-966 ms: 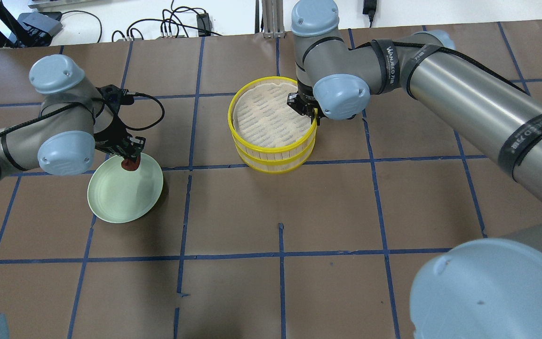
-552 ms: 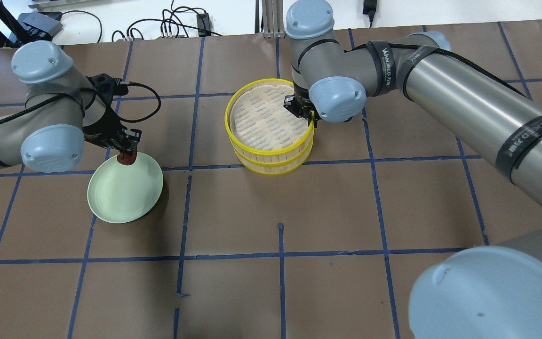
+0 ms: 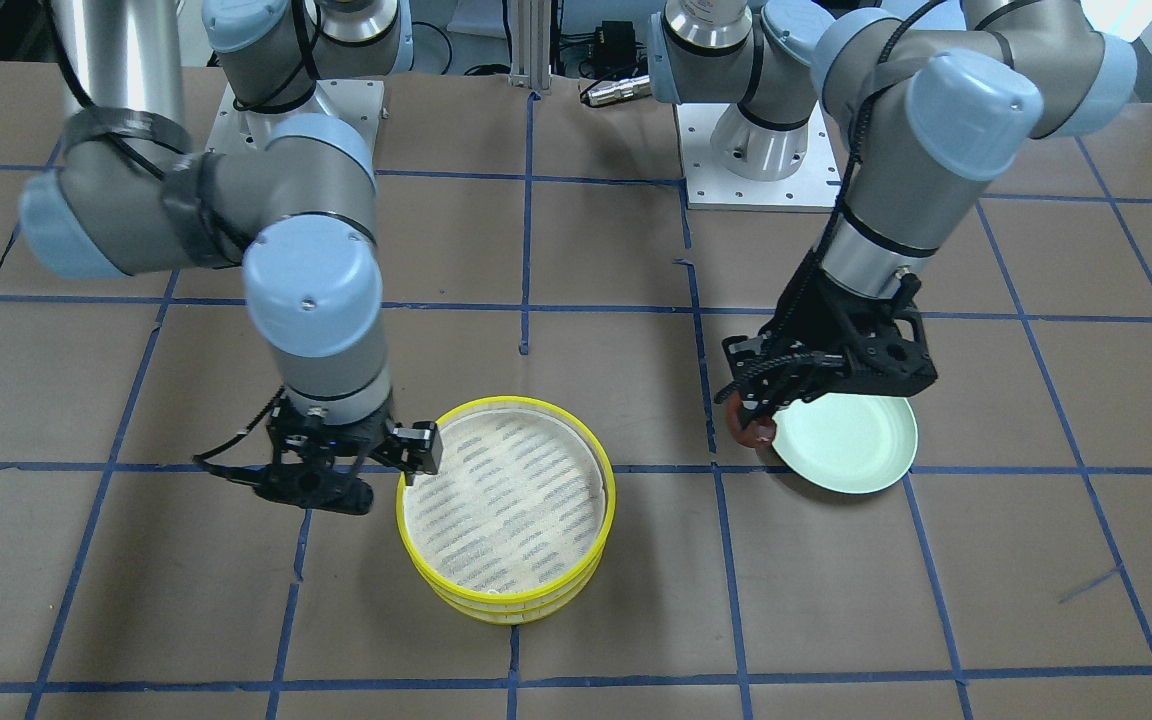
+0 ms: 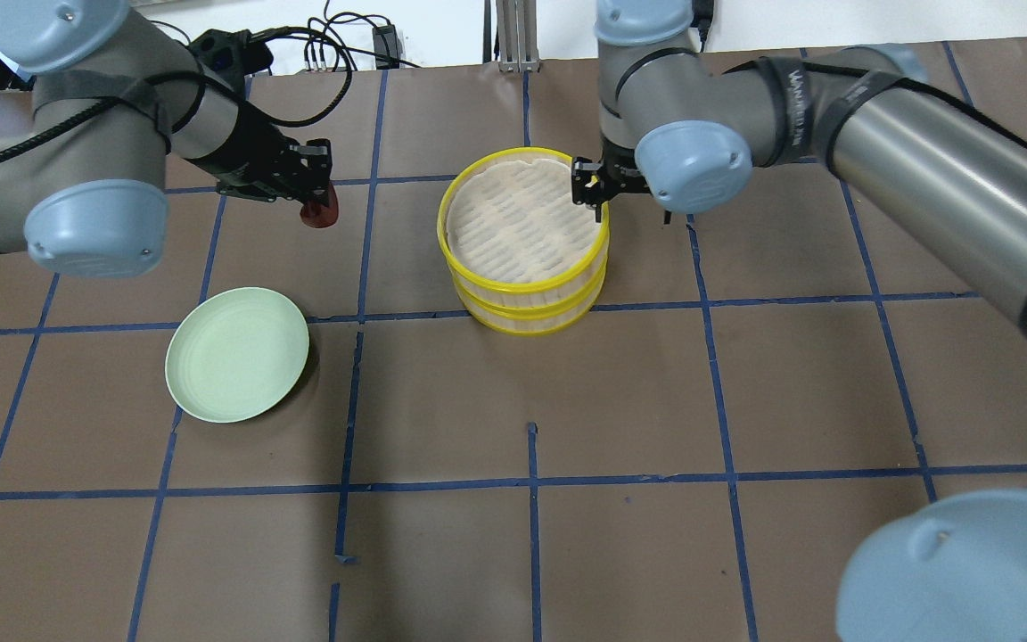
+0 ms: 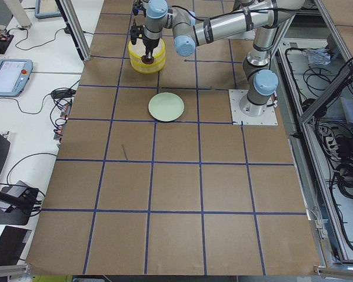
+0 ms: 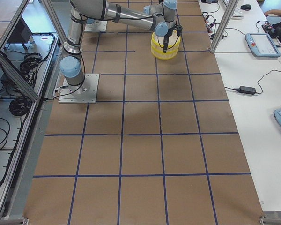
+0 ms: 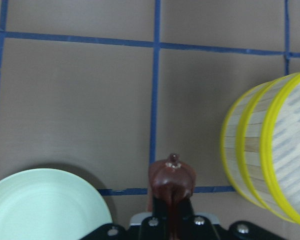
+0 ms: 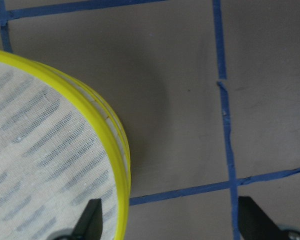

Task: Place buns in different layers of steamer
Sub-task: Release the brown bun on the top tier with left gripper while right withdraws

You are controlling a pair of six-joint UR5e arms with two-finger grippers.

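Note:
My left gripper [image 4: 316, 207] is shut on the glossy reddish-brown bun [image 4: 320, 215] and holds it in the air between the plate and the steamer. The bun also shows in the front view [image 3: 754, 428] and the left wrist view [image 7: 171, 177]. The two yellow-rimmed steamer layers [image 4: 524, 301] stand stacked at the table's middle; the top layer's woven bottom [image 3: 501, 500] is bare. My right gripper [image 4: 589, 192] is open at the stack's right rim [image 8: 110, 135], one finger over the tray and one outside. The creamy white bun is out of view.
The pale green plate [image 4: 237, 352] lies bare to the left of the stack and shows in the front view [image 3: 846, 445] and the left wrist view [image 7: 45, 205]. Brown table paper with blue tape lines surrounds everything. Cables lie beyond the far edge.
My left gripper has lifted the reddish-brown bun off the plate and carried it away and to the right, toward the steamer. My right gripper stayed at the rim; the top layer shifted slightly.

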